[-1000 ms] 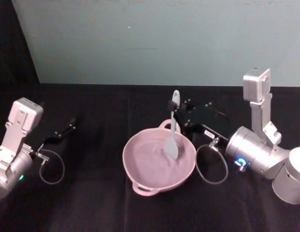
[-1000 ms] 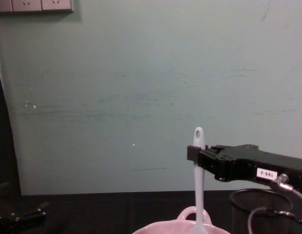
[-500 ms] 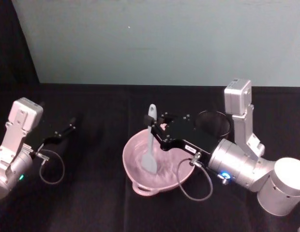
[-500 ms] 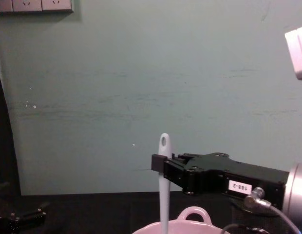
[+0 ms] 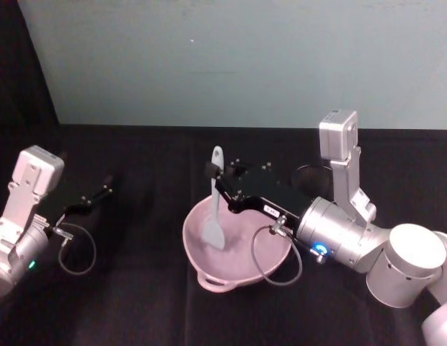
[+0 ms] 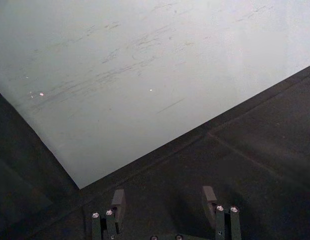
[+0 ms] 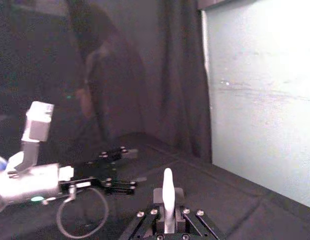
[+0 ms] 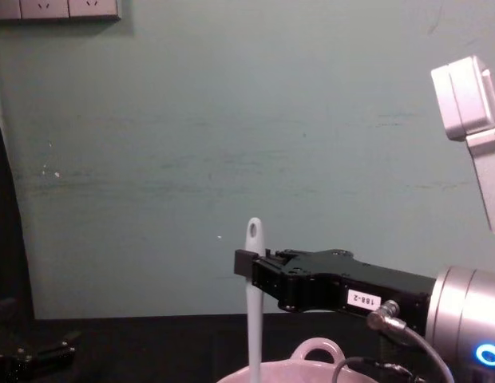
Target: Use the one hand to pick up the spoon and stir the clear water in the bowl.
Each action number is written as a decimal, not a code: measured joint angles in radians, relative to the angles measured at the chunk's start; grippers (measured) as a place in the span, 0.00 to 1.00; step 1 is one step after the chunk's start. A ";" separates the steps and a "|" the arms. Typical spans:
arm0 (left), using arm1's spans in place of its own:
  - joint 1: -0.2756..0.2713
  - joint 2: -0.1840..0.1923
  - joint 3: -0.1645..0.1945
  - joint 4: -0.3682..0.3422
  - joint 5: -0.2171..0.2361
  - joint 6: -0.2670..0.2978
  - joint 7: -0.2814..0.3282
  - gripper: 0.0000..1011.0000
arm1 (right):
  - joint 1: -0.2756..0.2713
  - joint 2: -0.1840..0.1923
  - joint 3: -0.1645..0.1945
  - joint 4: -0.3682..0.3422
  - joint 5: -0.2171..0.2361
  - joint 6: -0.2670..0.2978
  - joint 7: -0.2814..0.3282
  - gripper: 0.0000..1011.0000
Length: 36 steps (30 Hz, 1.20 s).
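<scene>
The pale pink bowl (image 5: 238, 270) sits on the black table in front of me, its loop handle (image 8: 318, 349) showing in the chest view. The white spoon (image 5: 214, 209) stands nearly upright in it, blade down at the bowl's left side, handle hole on top (image 8: 253, 231). My right gripper (image 5: 218, 180) reaches in from the right over the bowl and is shut on the spoon's handle (image 7: 167, 192). My left gripper (image 5: 101, 194) rests far to the left on the table, open with nothing between its fingers (image 6: 118, 202). Whether there is water in the bowl I cannot make out.
A black wire-mesh cup (image 5: 310, 180) stands behind the right arm, past the bowl. A teal wall (image 5: 231, 58) closes the back of the table. Cable loops hang by both wrists (image 5: 78, 249).
My right gripper has carried the spoon leftward across the bowl, from its right rear side to its left side. The left arm has stayed put.
</scene>
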 joint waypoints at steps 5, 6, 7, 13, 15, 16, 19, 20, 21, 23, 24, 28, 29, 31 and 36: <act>0.000 0.000 0.000 0.000 0.000 0.000 0.000 0.99 | 0.019 -0.005 0.014 0.033 -0.019 -0.006 -0.029 0.11; 0.000 0.000 0.000 0.000 0.000 0.000 0.000 0.99 | 0.020 -0.004 0.017 0.035 -0.024 -0.006 -0.036 0.11; 0.000 0.000 0.000 0.000 0.000 0.000 0.000 0.99 | 0.021 -0.003 0.020 0.037 -0.028 -0.006 -0.041 0.11; 0.000 0.000 0.000 0.000 0.000 0.000 0.000 0.99 | 0.015 0.016 0.054 0.033 -0.043 -0.005 -0.066 0.11; 0.000 0.000 0.000 0.000 0.000 0.000 0.000 0.99 | 0.011 0.022 0.063 0.028 -0.045 -0.004 -0.067 0.11; 0.000 0.000 0.000 0.000 0.000 0.000 0.000 0.99 | 0.007 0.027 0.069 0.024 -0.046 -0.003 -0.068 0.11; 0.000 0.000 0.000 0.000 0.000 0.000 0.000 0.99 | -0.001 0.037 0.080 0.013 -0.048 0.001 -0.068 0.11; 0.000 0.000 0.000 0.000 0.000 0.000 0.000 0.99 | -0.003 0.039 0.082 0.009 -0.049 0.002 -0.068 0.11; 0.000 0.000 0.000 0.000 0.000 0.000 0.000 0.99 | -0.010 0.045 0.085 -0.001 -0.050 0.005 -0.067 0.11; 0.000 0.000 0.000 0.000 0.000 0.000 0.000 0.99 | -0.016 0.051 0.087 -0.010 -0.051 0.009 -0.067 0.11; 0.000 0.000 0.000 0.000 0.000 0.000 0.000 0.99 | -0.019 0.054 0.088 -0.015 -0.051 0.010 -0.066 0.11; 0.000 0.000 0.000 0.000 0.000 0.000 0.000 0.99 | -0.037 0.066 0.085 -0.045 -0.054 0.018 -0.055 0.11; 0.000 0.000 0.000 0.000 0.000 0.000 0.000 0.99 | -0.040 0.067 0.083 -0.051 -0.055 0.019 -0.052 0.11; 0.000 0.000 0.000 0.000 0.000 0.000 0.000 0.99 | -0.045 0.069 0.078 -0.061 -0.056 0.023 -0.047 0.11; 0.000 0.000 0.000 0.000 0.000 0.000 0.000 0.99 | -0.064 0.072 0.054 -0.103 -0.064 0.028 -0.037 0.11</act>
